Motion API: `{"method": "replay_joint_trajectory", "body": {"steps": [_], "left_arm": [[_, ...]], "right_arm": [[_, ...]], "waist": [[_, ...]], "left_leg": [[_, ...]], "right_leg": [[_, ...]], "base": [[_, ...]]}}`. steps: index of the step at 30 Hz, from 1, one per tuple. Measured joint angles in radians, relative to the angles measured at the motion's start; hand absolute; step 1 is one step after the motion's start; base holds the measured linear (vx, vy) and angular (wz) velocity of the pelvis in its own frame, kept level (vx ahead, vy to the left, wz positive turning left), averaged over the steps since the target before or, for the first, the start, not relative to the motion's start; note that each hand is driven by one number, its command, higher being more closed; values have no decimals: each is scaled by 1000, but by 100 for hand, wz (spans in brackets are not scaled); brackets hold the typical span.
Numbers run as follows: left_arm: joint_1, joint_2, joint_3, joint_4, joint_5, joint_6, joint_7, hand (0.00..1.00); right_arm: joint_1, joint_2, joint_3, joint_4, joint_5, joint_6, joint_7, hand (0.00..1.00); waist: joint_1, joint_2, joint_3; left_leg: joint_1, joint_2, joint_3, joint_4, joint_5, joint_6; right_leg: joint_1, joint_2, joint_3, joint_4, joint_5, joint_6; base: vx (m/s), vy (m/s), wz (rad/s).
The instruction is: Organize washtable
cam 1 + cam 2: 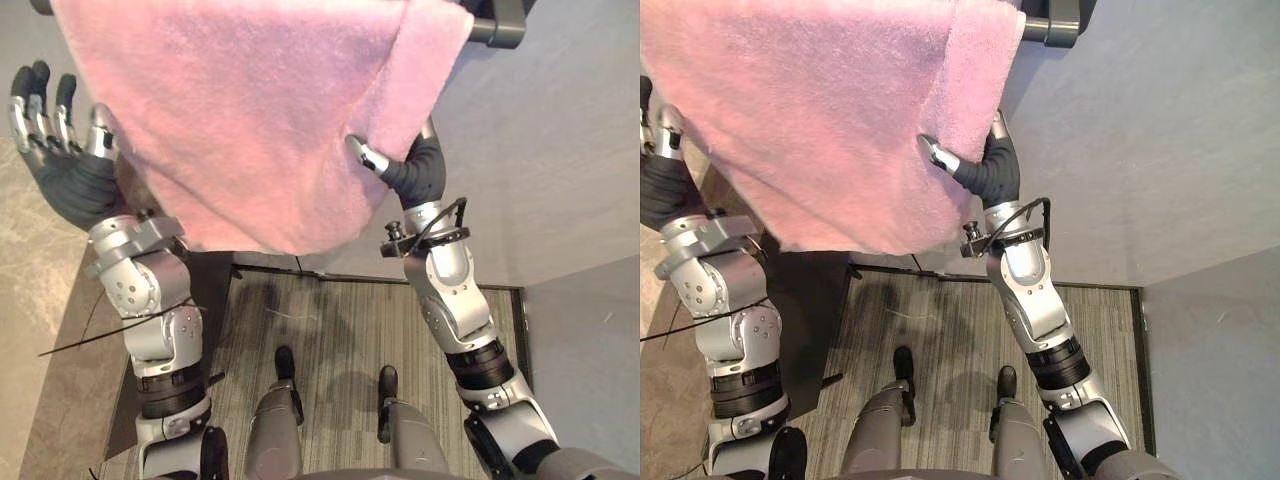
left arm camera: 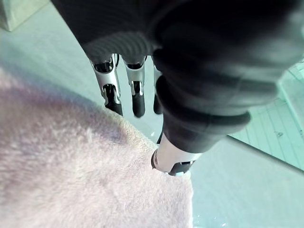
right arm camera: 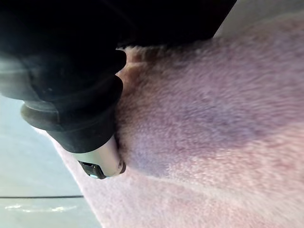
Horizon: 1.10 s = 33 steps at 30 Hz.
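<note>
- The pink towel (image 1: 260, 110) hangs over a dark bar (image 1: 497, 25) up high. It hangs down wide and flat in front of the robot.
- The right hand (image 1: 415, 172) is at the towel's right edge. Its thumb (image 1: 365, 155) lies on the front of the cloth and its fingers go behind it, so the edge is pinched in between. In the right wrist view the thumb presses into the fluffy cloth.
- The left hand (image 1: 65, 175) is up by the towel's left edge. Its fingers (image 1: 40, 105) are straight and spread, and it holds nothing. In the left wrist view its thumb tip sits right at the towel's edge.
- A pale, stone-like tabletop (image 1: 30, 300) is on the left.
- A plain grey wall (image 1: 560, 150) is on the right.
- Below is a striped grey carpet floor (image 1: 330, 320).
</note>
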Motion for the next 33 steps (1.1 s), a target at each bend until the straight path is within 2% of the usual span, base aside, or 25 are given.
{"method": "replay_joint_trajectory", "body": {"steps": [4,7,12,14,15,17,19,20,21,23,26,29,33], "left_arm": [[109,-12,-42,0,16,17,-50,0],[192,-20,-60,0,36,28,-74,0],[365,-54,-67,53,75,43,-136,0],[502,-62,-89,92,118,55,-191,0],[586,-70,-103,116,133,65,-226,0],[692,-67,-133,163,129,100,-303,0],[764,-43,-187,170,108,127,-351,0],[806,15,-275,154,68,136,-401,0],[820,43,-309,141,47,138,-419,0],[836,142,-399,65,-86,140,-477,0],[732,211,-427,-44,-246,131,-492,0],[529,205,-429,-58,-311,83,-468,0],[264,158,-383,-62,-329,15,-371,0]], "right_arm": [[110,0,3,0,1,3,44,0],[224,-1,7,0,0,4,77,0],[490,-26,-8,37,40,4,171,0],[674,-40,-43,61,57,30,236,0],[748,-57,-52,82,56,40,267,0],[812,-91,-50,90,56,74,328,0],[822,-130,-27,87,60,77,367,0],[806,-172,20,70,77,80,395,0],[792,-190,51,61,86,82,405,0],[724,-232,163,-2,167,81,432,0],[541,-217,322,-80,296,60,436,0],[332,-162,398,-66,354,22,426,0],[42,-58,377,58,349,-37,326,0]], "waist": [[-1,2,-1],[-1,7,-26],[-5,18,-49],[-10,17,-69],[-26,16,-73],[-46,12,-76],[-57,11,-78],[-55,11,-86],[-54,11,-94],[-52,11,-135],[-47,18,-162],[-26,23,-161],[-24,26,-142]], "left_leg": [[29,-1,2,-17,0,-1],[37,-7,1,-31,1,-3],[85,-18,3,-55,3,-3],[105,-21,1,-71,3,-3],[121,-22,1,-75,2,-4],[149,-24,5,-84,-5,-13],[167,-23,7,-88,-7,-13],[188,-24,8,-101,-14,-18],[198,-26,7,-112,-14,-18],[216,-31,3,-142,-12,-20],[238,-33,-1,-167,-4,-29],[235,-35,-9,-191,23,-31],[153,-36,-29,-192,68,-13]], "right_leg": [[17,0,6,-1,-2,-1],[18,0,9,-3,-4,-2],[61,-5,17,-30,-4,1],[89,-5,11,-50,-4,1],[108,-7,9,-64,-3,3],[134,-7,11,-78,-7,6],[149,-7,11,-88,-14,6],[168,-6,12,-97,-17,11],[175,-6,11,-102,-17,11],[183,-6,8,-118,-17,10],[208,-5,-3,-138,-8,7],[199,-3,-7,-143,5,6],[120,-3,-18,-115,29,3]], "base": [[-4,-2,-4],[12,1,-1],[47,12,-2],[81,7,6],[87,9,3],[54,13,-3],[9,7,-2],[0,0,0],[0,0,0],[9,4,-3],[4,2,2],[-3,-2,3],[-18,-5,10]]}}
